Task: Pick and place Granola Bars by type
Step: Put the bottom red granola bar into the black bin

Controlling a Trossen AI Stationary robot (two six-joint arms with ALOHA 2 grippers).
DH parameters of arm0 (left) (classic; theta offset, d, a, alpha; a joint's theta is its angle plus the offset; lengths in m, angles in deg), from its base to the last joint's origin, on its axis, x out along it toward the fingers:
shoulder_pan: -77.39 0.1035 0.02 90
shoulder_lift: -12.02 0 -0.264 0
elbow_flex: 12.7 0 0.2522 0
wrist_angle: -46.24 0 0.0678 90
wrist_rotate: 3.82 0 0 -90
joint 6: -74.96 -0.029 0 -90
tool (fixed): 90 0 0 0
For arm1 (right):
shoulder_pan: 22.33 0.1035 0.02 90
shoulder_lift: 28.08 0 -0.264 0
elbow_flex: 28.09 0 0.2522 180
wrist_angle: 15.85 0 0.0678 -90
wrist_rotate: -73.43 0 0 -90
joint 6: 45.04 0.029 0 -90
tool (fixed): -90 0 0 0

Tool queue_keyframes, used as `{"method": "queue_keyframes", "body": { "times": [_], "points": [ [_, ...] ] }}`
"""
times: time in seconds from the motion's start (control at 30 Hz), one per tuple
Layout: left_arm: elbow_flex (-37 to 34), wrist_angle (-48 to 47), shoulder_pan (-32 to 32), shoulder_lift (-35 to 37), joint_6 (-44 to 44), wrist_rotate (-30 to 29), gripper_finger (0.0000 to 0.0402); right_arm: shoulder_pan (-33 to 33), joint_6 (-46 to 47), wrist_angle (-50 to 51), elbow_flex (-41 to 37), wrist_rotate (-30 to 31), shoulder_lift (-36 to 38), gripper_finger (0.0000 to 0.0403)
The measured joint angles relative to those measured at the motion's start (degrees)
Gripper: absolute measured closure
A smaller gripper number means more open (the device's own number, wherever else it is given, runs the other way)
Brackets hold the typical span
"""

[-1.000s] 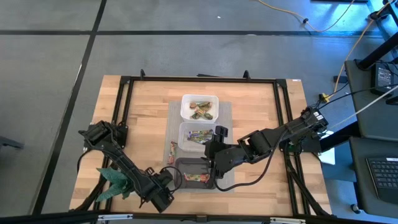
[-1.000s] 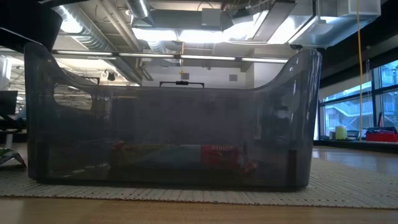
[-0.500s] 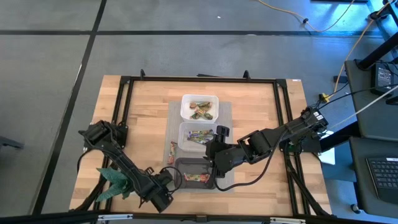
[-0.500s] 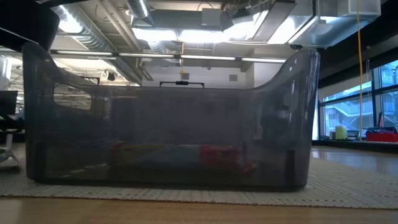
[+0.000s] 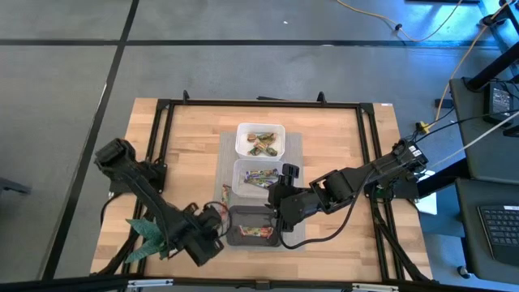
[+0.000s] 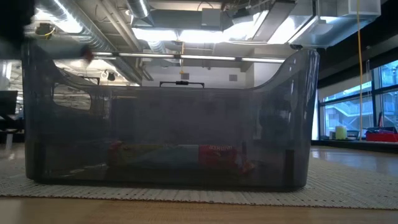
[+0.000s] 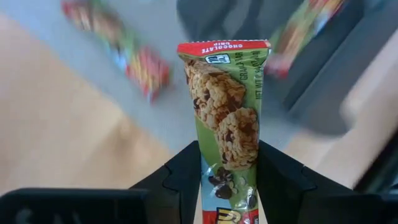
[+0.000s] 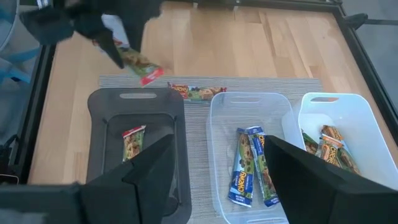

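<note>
My left gripper (image 7: 227, 186) is shut on a green and red granola bar (image 7: 227, 118), which also shows in the right wrist view (image 8: 140, 67) above the grey mat, beside the black tub (image 8: 99, 124). One bar (image 8: 132, 142) lies in the black tub, two blue bars (image 8: 249, 165) in the clear tub (image 8: 217, 124), and several bars (image 8: 329, 146) in the white tub (image 8: 367, 124). Another bar (image 8: 196, 92) lies flat on the mat. My right gripper (image 8: 217, 186) hangs open above the black and clear tubs. My left gripper pinches the bar between its two fingers (image 7: 186, 180), which sit on its two long edges (image 7: 208, 180) toward the end nearest the wrist. The fingers slant down along the bar. It sticks out beyond the fingertips, printed face showing, lifted clear of the mat.
The three tubs stand in a row on the grey mat (image 5: 296, 146) at the table's middle, the black one (image 5: 276, 212) nearest. A green object (image 5: 146, 235) lies at the near left corner. Black frame rails (image 5: 158, 130) run along the table's sides. Bare wood lies left and right.
My left arm has risen from low at the near edge, beside the black tub, and drawn a little toward the table's left and far side. Its gripper now hangs above the mat's near left corner with the bar.
</note>
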Motion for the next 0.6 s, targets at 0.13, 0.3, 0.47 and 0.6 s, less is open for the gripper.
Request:
{"method": "queue_keyframes", "body": {
  "times": [0.13, 0.3, 0.47, 0.6],
  "points": [
    [0.0, 3.31, 1.56, 5.0, -5.68, -5.77, 0.0274, -0.02, -0.01, -0.02, 0.0, -0.02, 0.0, 0.0156],
    [0.07, 14.97, 4.62, 8.42, -20.7, -8.33, 0.0274, -0.01, -0.01, -0.02, 0.0, -0.04, 0.0, 0.0156],
    [0.11, 29.99, 9.3, 7.7, -38.8, -3.71, 0.0274, -0.02, -0.01, -0.04, -0.02, -0.04, 0.0, 0.0156],
    [0.11, 32.59, 12.69, 6.04, -43.71, 0.66, 0.0274, -0.02, -0.01, 0.04, -0.02, -0.09, 0.0, 0.0156]
  ]
}}
